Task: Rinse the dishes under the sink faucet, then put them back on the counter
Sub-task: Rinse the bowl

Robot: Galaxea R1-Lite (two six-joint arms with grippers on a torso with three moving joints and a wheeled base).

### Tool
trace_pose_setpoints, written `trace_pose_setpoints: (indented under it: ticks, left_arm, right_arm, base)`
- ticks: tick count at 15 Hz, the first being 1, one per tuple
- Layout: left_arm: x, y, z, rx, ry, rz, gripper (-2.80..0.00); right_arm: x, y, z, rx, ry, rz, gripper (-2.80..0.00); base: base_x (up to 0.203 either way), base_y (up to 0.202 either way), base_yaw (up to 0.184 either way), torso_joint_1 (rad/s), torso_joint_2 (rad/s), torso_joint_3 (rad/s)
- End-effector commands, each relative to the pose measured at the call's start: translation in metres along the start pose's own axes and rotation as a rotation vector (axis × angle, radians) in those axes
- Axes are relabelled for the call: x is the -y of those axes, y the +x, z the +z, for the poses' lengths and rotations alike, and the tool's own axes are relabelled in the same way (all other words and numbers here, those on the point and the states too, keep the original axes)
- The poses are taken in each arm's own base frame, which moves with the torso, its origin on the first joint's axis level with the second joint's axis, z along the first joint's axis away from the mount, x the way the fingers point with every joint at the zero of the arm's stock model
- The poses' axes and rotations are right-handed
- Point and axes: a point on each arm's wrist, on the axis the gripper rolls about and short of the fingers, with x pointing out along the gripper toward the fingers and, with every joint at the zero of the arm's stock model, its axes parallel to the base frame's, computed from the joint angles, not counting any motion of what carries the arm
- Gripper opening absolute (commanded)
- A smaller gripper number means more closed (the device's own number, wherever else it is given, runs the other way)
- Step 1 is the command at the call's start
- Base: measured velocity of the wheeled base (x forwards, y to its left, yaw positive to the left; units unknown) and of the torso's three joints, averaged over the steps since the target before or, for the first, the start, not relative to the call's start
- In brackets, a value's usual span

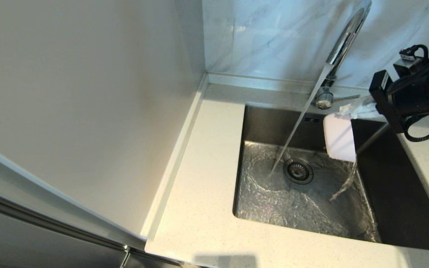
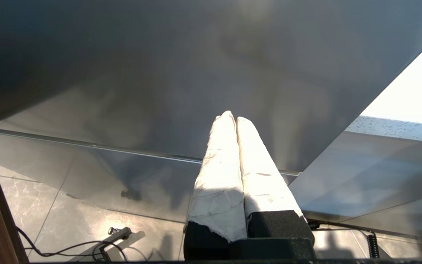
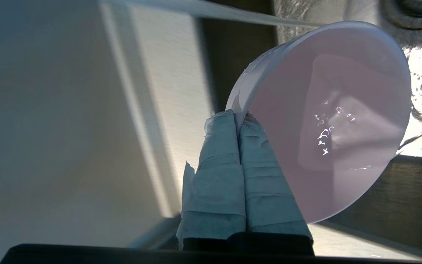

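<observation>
One bowl [image 1: 339, 137] (tipped, draining) pinched at its rim by right gripper [image 3: 239, 118] over sink [image 1: 393, 208]; left gripper [image 2: 232, 118] clenched empty.

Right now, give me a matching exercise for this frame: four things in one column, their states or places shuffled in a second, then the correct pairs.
Things:
1. bowl
2. faucet
3. right gripper
4. left gripper

States:
A. shut on nothing, below the counter edge
B. running a stream into the sink
C. tipped on its side over the basin, spilling water
D. clamped on a pink rim

Pairs: 1-C, 2-B, 3-D, 4-A
</observation>
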Motion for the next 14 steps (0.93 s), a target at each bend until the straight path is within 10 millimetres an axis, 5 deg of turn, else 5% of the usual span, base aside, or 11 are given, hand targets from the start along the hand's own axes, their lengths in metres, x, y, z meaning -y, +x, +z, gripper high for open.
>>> trace_pose_setpoints:
  ticks: [1, 9, 12, 14]
  left_arm:
    - [0.0, 0.0, 0.0, 0.0, 0.0, 0.0, -2.8]
    - [0.0, 0.0, 0.0, 0.0, 0.0, -0.001, -2.8]
    - [0.0, 0.0, 0.0, 0.0, 0.0, 0.0, -2.8]
    - [0.0, 0.0, 0.0, 0.0, 0.0, -0.001, -2.8]
  right_arm:
    - [-0.005, -0.01, 0.013, 0.005, 0.074, 0.072, -2.8]
    - [0.017, -0.021, 0.036, -0.03, 0.382, 0.13, -2.8]
    - [0.034, -0.007, 0.027, -0.121, 0.512, 0.095, -2.8]
    - [0.039, -0.019, 0.03, -0.163, 0.555, 0.159, -2.8]
  base:
    - [0.0, 0.0, 0.0, 0.0, 0.0, 0.0]
    - [0.0, 0.0, 0.0, 0.0, 0.0, 0.0]
    - [0.0, 0.0, 0.0, 0.0, 0.0, 0.0]
    - [0.0, 0.0, 0.0, 0.0, 0.0, 0.0]
